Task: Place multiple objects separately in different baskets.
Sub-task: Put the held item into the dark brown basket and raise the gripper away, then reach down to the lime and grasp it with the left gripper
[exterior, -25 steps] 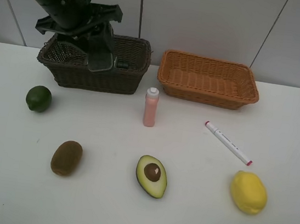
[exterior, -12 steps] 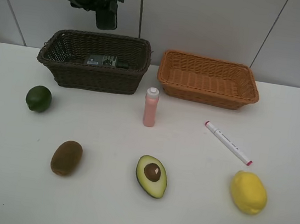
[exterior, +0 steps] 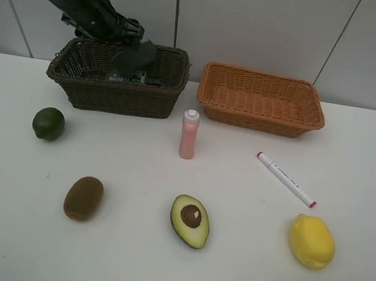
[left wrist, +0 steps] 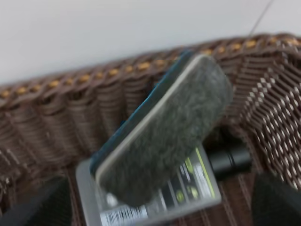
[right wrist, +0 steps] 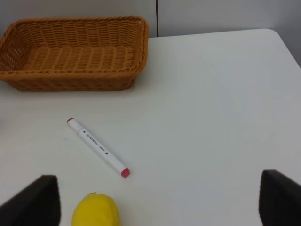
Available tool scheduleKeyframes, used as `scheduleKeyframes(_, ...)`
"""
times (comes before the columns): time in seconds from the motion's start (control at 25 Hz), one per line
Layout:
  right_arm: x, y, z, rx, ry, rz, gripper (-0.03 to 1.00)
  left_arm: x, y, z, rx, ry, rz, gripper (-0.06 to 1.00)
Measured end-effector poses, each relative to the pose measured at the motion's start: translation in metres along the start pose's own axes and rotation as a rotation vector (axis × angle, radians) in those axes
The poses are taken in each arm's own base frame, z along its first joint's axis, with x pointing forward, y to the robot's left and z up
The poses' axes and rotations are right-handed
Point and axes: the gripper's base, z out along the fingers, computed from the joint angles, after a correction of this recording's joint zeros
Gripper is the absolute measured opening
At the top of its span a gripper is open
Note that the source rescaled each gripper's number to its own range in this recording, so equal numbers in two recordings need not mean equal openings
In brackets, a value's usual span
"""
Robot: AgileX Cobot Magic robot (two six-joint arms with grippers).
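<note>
Left wrist view: black block [left wrist: 164,141] tilted over bottle [left wrist: 200,181] in dark basket [left wrist: 56,113].
Left gripper [left wrist: 162,205], right gripper [right wrist: 160,202]: fingers spread wide, gripping nothing.

dark brown basket [exterior: 77,88], woven | orange-tan basket [exterior: 260,117], woven | lime [exterior: 48,123] green | lemon [exterior: 311,241] yellow | bottle [exterior: 188,139] pink, white cap | marker [exterior: 285,179] white, red ends

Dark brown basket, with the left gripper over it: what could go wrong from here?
1. The felt-faced block sits tilted over the labelled bottle inside the dark brown basket, free of the open left gripper. It may end up propped against the wicker wall or lying on the bottle.
2. The pink bottle stands upright in the open; an arm passing low could tip it.
</note>
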Motion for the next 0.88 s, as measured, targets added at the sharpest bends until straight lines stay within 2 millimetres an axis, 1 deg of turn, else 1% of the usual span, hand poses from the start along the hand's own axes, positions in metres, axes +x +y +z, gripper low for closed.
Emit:
scheduleKeyframes(0.12,0.0,0.0,0.0,0.0,0.0,0.0,1.0,-0.003,-0.003,-0.014,0.019,0.092,0.004,0.99)
scheduleKeyframes(0.24,0.0,0.0,0.0,0.0,0.0,0.0,1.0,-0.01,-0.007,-0.041,0.045,0.215,0.002,0.99)
scheduleKeyframes(0.32,0.0,0.0,0.0,0.0,0.0,0.0,1.0,-0.016,-0.01,-0.062,0.057,0.291,-0.027,0.99)
scheduleKeyframes(0.44,0.0,0.0,0.0,0.0,0.0,0.0,1.0,-0.017,-0.012,-0.084,0.059,0.437,-0.075,0.99)
scheduleKeyframes(0.52,0.0,0.0,0.0,0.0,0.0,0.0,1.0,-0.011,-0.012,-0.092,0.044,0.545,-0.09,0.99)
scheduleKeyframes(0.64,0.0,0.0,0.0,0.0,0.0,0.0,1.0,-0.004,-0.007,-0.096,-0.011,0.601,-0.087,0.99)
scheduleKeyframes(0.72,0.0,0.0,0.0,0.0,0.0,0.0,1.0,0.006,-0.005,-0.102,-0.041,0.629,-0.088,0.99)
scheduleKeyframes(0.88,0.0,0.0,0.0,0.0,0.0,0.0,1.0,0.031,0.0,-0.124,-0.093,0.677,-0.074,0.99)
